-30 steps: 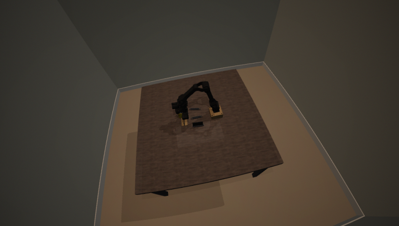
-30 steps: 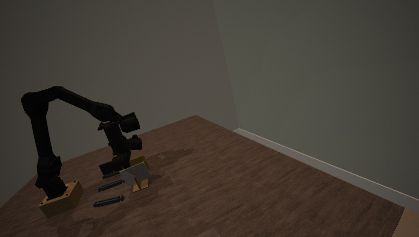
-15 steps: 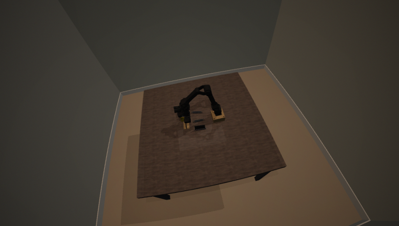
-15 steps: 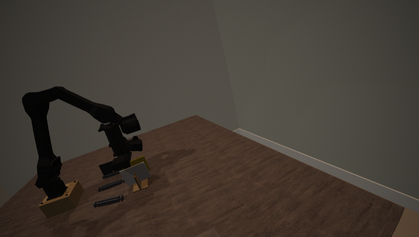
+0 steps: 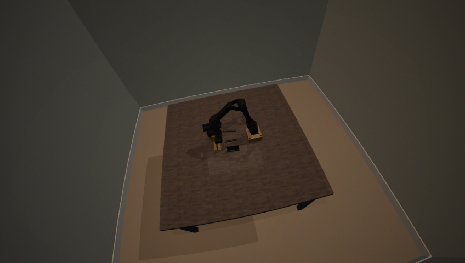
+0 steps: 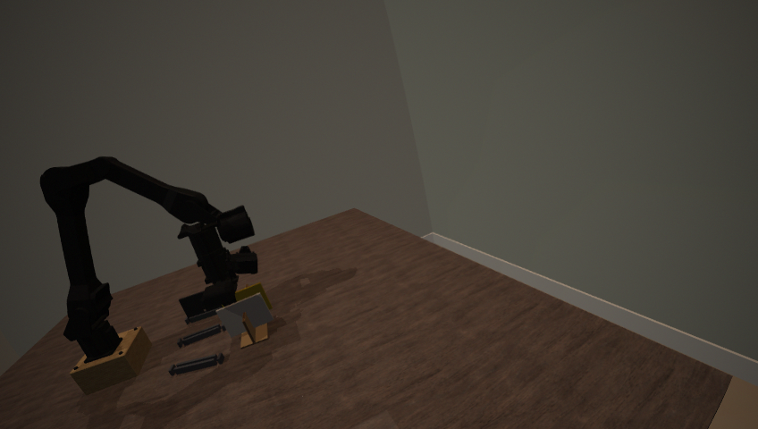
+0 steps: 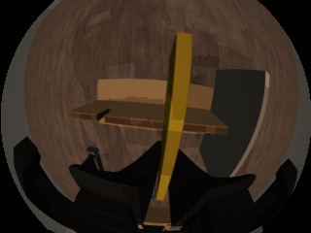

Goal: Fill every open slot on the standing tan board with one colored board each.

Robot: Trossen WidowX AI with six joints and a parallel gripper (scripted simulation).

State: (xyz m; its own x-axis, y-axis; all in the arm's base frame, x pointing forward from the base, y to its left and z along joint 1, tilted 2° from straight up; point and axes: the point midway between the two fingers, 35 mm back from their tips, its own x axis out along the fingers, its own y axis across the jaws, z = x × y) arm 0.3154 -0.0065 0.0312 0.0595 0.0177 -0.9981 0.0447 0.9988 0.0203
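Tool (image 6: 225, 307) (image 7: 163, 146): closed on yellow board (image 6: 254, 293) (image 7: 176, 116), upright | Beneath tool: tan board (image 6: 248, 327) (image 7: 151, 116), standing, crossed by yellow board; full seating cannot be determined | Beside yellow board: gray board (image 6: 252, 310) (image 7: 238, 116), upright, crosswise on tan board | Farther from tool: dark holders (image 6: 197, 365) on bench (image 5: 228, 192) (image 6: 425, 329) (image 7: 131, 49)

From my remote station, I could read no text at all: no labels, brands, numbers or signs showed legibly in the top, exterior or wrist view, on any surface my cameras covered.
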